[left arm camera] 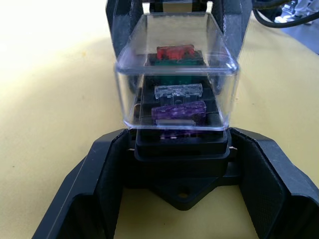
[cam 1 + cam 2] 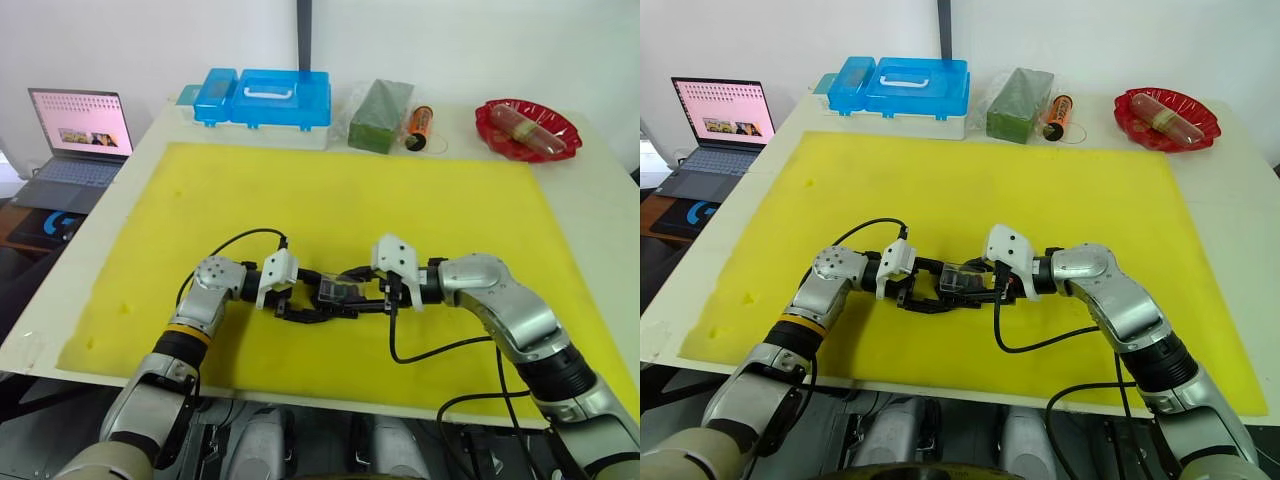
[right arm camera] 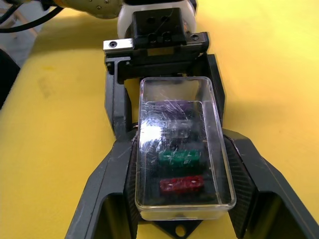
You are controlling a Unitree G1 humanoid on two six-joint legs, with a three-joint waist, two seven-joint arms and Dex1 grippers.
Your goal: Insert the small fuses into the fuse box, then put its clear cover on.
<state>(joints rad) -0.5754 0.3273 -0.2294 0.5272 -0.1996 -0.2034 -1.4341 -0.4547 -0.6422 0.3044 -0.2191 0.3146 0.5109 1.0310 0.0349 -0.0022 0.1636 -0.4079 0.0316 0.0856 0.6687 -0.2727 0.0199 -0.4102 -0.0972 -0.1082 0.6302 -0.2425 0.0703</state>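
The black fuse box sits low over the yellow mat, in the middle near the front edge, held between both grippers. Its clear cover rests on top, over the small fuses: red, green, pale and purple, all standing in the slots. My left gripper comes in from the left and is shut on the box's base. From the right, my right gripper is shut with its fingers against the long sides of the clear cover.
Along the table's back edge stand a big blue plastic case, a green wrapped block, an orange cylinder and a red dish. A laptop sits off the table at far left. Cables loop near both wrists.
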